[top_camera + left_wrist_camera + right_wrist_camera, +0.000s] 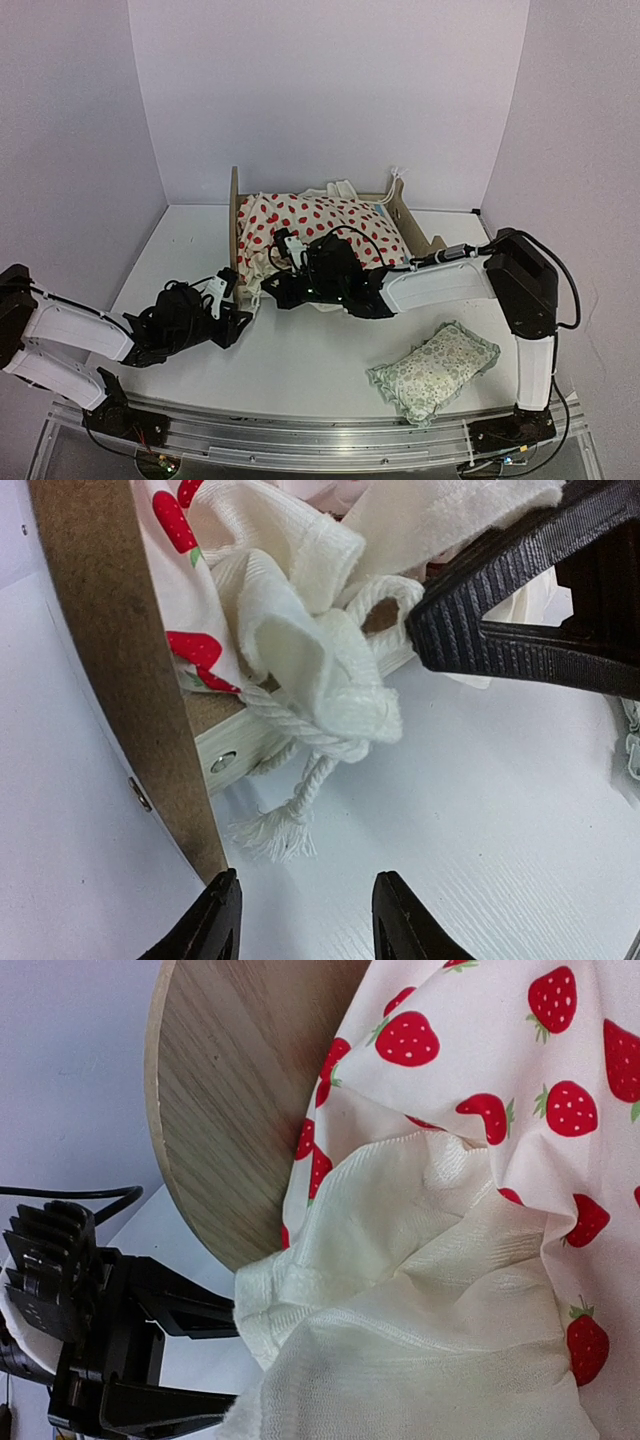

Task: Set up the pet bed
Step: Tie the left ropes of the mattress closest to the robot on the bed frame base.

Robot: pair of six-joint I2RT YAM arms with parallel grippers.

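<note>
The pet bed (237, 215) stands at the back of the table, its wooden headboard (120, 660) on the left. A cream cushion with red strawberry dots (320, 225) lies on it. My right gripper (278, 288) reaches across to the bed's near-left corner and is shut on cream ribbed fabric (400, 1300), which hides its jaws in its own view. One of its black fingers (500, 610) shows beside that fabric (320, 650). My left gripper (305, 925) is open and holds nothing. It sits low by the headboard's near corner (228, 305), just short of a frayed white rope end (275, 830).
A small green floral frilled pillow (435, 370) lies on the table at the near right. The footboard (410, 215) with a white rope tie (398, 178) stands at the bed's right end. White walls close in the back and sides.
</note>
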